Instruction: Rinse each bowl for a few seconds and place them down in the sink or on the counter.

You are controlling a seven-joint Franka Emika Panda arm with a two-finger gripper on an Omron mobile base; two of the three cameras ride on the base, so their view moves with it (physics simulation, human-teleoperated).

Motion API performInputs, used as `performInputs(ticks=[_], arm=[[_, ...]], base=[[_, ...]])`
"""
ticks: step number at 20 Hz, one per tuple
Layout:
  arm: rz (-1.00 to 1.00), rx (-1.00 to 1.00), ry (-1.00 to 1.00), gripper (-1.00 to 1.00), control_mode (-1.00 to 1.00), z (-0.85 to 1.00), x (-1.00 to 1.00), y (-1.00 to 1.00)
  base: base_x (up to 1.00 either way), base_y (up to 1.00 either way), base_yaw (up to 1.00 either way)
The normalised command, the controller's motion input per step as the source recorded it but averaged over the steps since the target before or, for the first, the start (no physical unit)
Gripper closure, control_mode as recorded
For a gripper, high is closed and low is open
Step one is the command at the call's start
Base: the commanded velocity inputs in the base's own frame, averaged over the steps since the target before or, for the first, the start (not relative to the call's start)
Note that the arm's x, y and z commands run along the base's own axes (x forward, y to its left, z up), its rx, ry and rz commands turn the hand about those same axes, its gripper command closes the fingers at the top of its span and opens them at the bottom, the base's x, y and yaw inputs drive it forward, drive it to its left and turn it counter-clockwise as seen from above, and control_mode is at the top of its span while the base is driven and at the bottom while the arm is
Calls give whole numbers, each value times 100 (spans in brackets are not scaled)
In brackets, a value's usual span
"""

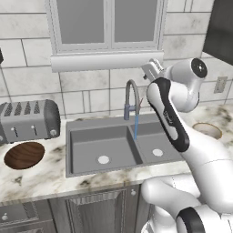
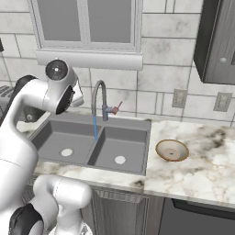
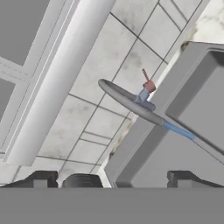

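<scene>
jaws: standing wide apart and gripping nothing; in the hand view the two dark tips [image 3: 109, 178] are rising far from each other at the bottom, with the tiled wall, the tap and the sink beyond them

arm: hanging raised above the right basin, the hand near the window sill [image 1: 98, 61], probably parked high to leave room below while nothing is being carried

gooseneck tap [image 1: 132, 98]: running, a thin blue stream [image 1: 135, 126] falling near the divider between the basins; judged ready for rinsing, its red lever [image 2: 117, 107] sticking out to one side

sink [image 1: 82, 150]: both grey basins lying bare around their white drains

dark wooden bowl [image 1: 24, 155]: sitting upright on the surface [image 2: 202, 174] left of the sink, just in front of the toaster [image 1: 28, 120], well apart from the jaws

pale tan bowl [image 2: 172, 150]: sitting upright on the surface right of the sink, near its rim, also untouched

progress: neither bowl seems to be under the water yet, so both rinses are judged still to do

hard to see: the arm is covering part of the tan bowl in the left base view; the toaster is cut off at the frame edge
</scene>
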Motion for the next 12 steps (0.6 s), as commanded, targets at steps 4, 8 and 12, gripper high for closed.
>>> performInputs(ticks=[4,8,12], arm=[[1,4,4,-100,-100,-14,0,30],[1,3,4,-100,-100,-16,0,31],[1,3,4,-100,-100,-17,0,30]], base=[[0,0,0],[0,0,0],[0,0,0]])
